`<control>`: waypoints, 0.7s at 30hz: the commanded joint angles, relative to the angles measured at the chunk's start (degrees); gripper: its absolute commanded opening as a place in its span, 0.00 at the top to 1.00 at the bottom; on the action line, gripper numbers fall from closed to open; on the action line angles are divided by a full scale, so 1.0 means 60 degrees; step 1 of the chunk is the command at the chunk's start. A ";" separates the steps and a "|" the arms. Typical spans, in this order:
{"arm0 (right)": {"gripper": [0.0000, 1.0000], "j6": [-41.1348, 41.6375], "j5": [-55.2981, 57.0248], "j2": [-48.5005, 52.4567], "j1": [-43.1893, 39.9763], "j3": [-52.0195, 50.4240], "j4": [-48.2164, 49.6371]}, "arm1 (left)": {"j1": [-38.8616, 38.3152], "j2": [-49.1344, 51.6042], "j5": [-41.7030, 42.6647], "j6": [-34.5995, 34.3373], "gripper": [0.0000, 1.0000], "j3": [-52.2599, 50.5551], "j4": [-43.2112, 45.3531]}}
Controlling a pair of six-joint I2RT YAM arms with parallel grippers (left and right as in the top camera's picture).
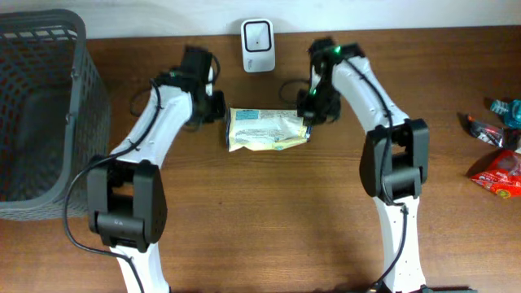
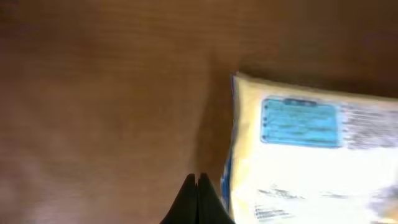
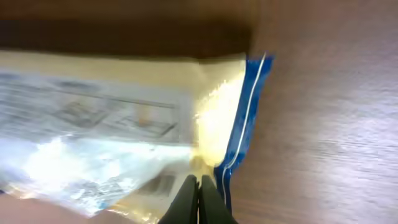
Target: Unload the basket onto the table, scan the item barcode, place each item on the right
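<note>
The yellow pouch (image 1: 269, 130) is up off the table (image 1: 269, 220) between the grippers, just nearer than the white scanner (image 1: 258, 35); the left gripper (image 2: 198, 182), fingers together, holds its left edge; the right gripper (image 3: 199, 184), fingers together too, meets its blue-seamed right edge; whether it pinches, I cannot tell.

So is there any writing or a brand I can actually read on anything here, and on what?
Nothing here can be read.
On the packet: a blue label and printed panels, too blurred.
On the white scanner: a mark on its face, too small.
On the red wrapper: print too small.
</note>
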 commanded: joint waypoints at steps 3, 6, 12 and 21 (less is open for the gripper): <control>0.96 -0.0488 -0.0182 -0.0091 0.0412 0.1694 -0.0852 | -0.0211 0.0189 0.1949 -0.0313 1.00 0.1118 -0.0550; 0.96 -0.0484 -0.0182 -0.0091 0.0838 0.0841 -0.0816 | -0.0783 0.1151 0.2353 -0.0601 1.00 0.1118 -0.0535; 0.96 -0.0346 0.0193 -0.0091 0.1089 -0.1479 0.0484 | -0.0922 0.2772 -0.0295 -0.0608 1.00 0.1118 -0.0790; 0.96 -0.0051 0.1206 -0.0787 0.0637 -0.0342 -0.0517 | -0.0291 0.1949 -0.2149 -0.0645 1.00 0.3428 -0.3395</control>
